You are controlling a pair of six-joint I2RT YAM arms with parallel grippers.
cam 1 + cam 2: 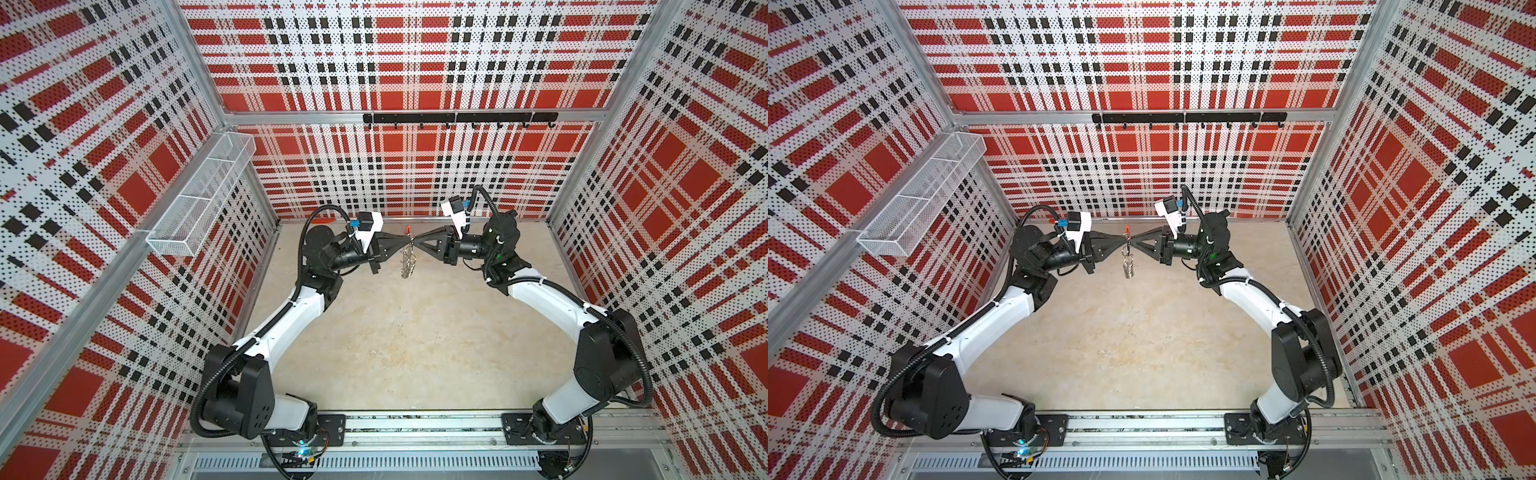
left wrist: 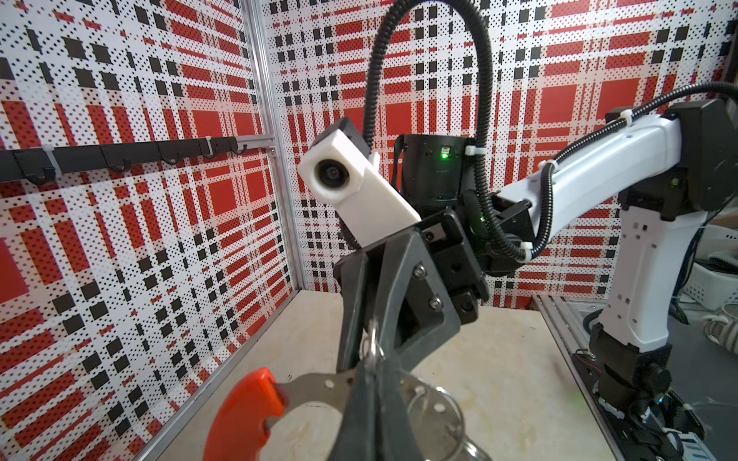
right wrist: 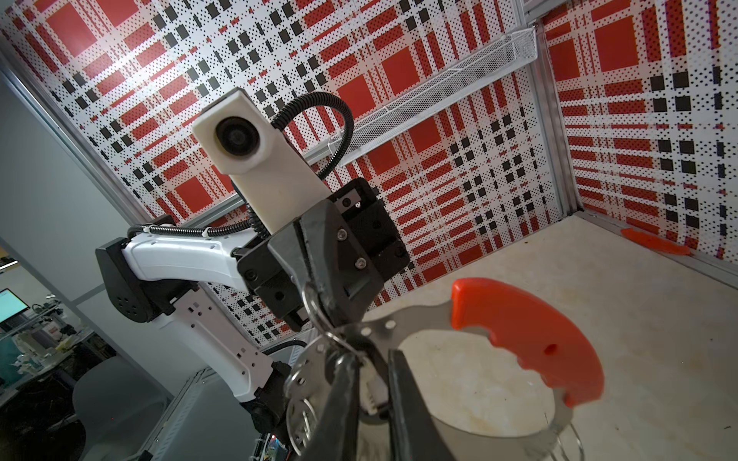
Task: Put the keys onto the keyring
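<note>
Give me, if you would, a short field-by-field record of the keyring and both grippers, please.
keyring: held in the air above the table
left gripper: shut on its hoop
right gripper: tip to tip with the left, at the same hoop; grip unclear
red sleeve: upper arc
silver loops: dangling below
key fob: not made out in any view

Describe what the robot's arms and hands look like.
The left arm and right arm have white shells with black joints, and black ribbed cable conduit zip-tied alongside. The left hand and right hand are black, with triangular fingers tapering to points, each topped by a white camera housing.
</note>
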